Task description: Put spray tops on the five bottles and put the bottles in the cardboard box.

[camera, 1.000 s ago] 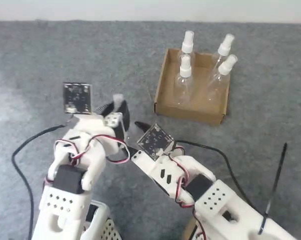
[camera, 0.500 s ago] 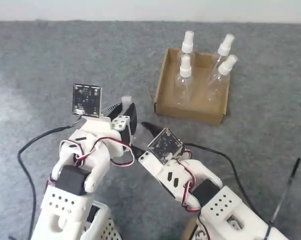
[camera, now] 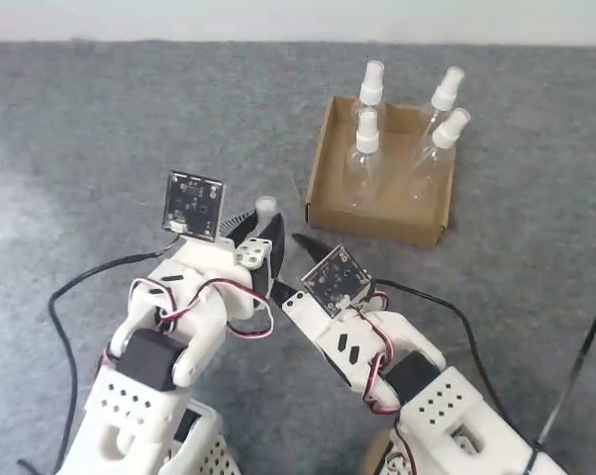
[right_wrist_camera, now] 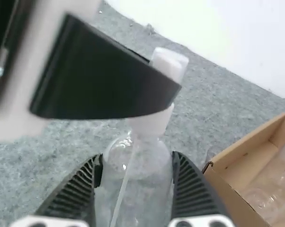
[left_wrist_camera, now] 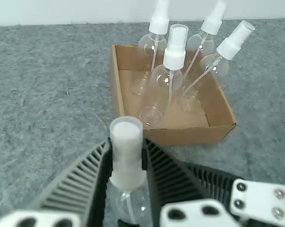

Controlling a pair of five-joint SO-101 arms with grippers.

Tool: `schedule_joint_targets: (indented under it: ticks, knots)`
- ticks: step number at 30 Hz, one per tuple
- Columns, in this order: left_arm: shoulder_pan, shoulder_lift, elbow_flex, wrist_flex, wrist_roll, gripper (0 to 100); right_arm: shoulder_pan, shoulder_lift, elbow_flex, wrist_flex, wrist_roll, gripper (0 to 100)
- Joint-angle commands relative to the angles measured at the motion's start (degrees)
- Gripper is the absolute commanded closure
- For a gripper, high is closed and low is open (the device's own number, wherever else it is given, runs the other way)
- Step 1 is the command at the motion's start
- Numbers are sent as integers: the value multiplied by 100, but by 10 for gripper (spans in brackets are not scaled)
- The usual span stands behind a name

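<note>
Grey felt-like carpet (camera: pixel 100 129) is covering the whole table, and a plain pale wall (camera: pixel 278 18) is running along the far edge, so that's about all the room you're getting.

Starting at the left, the left arm is leaning in over the carpet with a black cable (camera: pixel 58 327) looping off it and its small camera board (camera: pixel 194 206) sticking up. The left gripper (camera: pixel 264 226) is clamping narrow on the white spray top (camera: pixel 266 206). In the left wrist view both ribbed black fingers (left_wrist_camera: pixel 85 184) are pressing against its sides.

That top is sitting on the neck of the fifth bottle (left_wrist_camera: pixel 127 202), a clear one, which is standing upright between the two arms. It's near the box's front-left corner but apart from it. I can't tell if its base is touching the carpet.

Just to the right, the right gripper (right_wrist_camera: pixel 135 163) is hugging the clear body of that bottle, one finger on each side, below the left one's grip.

Further right and back, the cardboard box (camera: pixel 372 220) is lying open on the carpet. Four bottles (camera: pixel 360 163) are standing in it, leaning a bit, each wearing a white sprayer.

At the far right a thin black strip (camera: pixel 567 381) is poking up beside the right arm's base.
</note>
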Motion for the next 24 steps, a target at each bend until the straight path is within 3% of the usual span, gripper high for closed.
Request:
schedule_joint_targets:
  ticks: [1,21,24]
  knots:
    - [-18,9,101,53,-70,988,171,-435,44,-295,-26,993]
    - [-26,-9,-92,88,-369,983,497,-1411,185,-312,-79,993]
    - [-26,-9,-163,53,-360,914,488,-1411,193,-312,-79,993]
